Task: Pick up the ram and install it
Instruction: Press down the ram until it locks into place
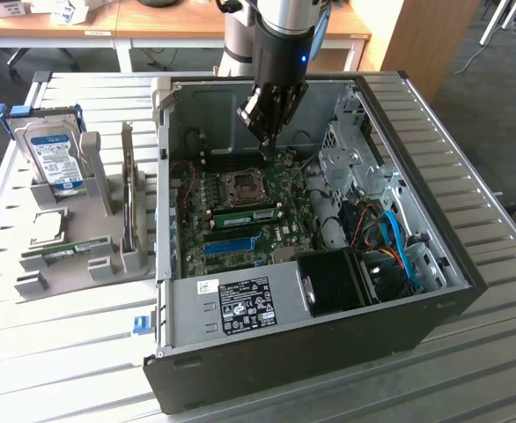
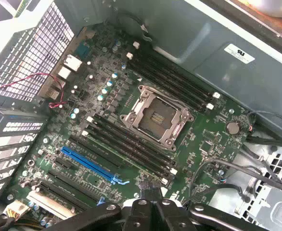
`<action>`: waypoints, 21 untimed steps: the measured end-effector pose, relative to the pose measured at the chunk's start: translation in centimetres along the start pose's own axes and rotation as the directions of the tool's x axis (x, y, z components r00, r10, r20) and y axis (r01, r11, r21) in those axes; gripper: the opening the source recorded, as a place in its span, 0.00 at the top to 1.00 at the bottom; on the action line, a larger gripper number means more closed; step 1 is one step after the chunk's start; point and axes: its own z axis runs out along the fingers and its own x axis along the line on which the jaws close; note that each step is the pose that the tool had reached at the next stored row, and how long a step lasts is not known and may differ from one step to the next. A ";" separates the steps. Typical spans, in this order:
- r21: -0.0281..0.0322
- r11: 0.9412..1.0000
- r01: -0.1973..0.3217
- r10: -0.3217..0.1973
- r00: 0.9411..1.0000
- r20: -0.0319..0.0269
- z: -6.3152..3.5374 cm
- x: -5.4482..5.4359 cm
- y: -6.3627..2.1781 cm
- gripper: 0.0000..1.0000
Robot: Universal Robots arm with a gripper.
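A long green ram sits flat in a slot on the motherboard, just beside the CPU socket. My gripper hangs above the motherboard inside the open computer case, well clear of the board. Its dark fingers are shut together with nothing between them. In the wrist view the gripper points down near the end of the dark memory slots beside the CPU socket.
The case walls ring the motherboard, with a drive cage and cables at the exterior view's right. A grey holder at the left carries a blue-labelled hard drive, a chip and another green stick.
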 end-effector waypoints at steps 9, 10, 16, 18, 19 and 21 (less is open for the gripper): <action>0.000 1.000 0.000 0.000 1.000 0.000 0.00 0.0 0.00 0.89; 0.000 1.000 0.000 0.000 1.000 0.000 0.00 0.0 0.00 0.89; 0.001 1.000 -0.014 0.014 1.000 0.001 0.00 0.0 0.00 0.89; 0.002 0.999 -0.037 0.037 0.999 0.002 0.00 0.0 0.00 0.89; 0.002 0.999 -0.050 0.050 0.999 0.003 0.00 0.0 0.00 0.89; 0.004 0.997 -0.078 0.078 0.997 0.005 0.01 0.0 0.00 0.89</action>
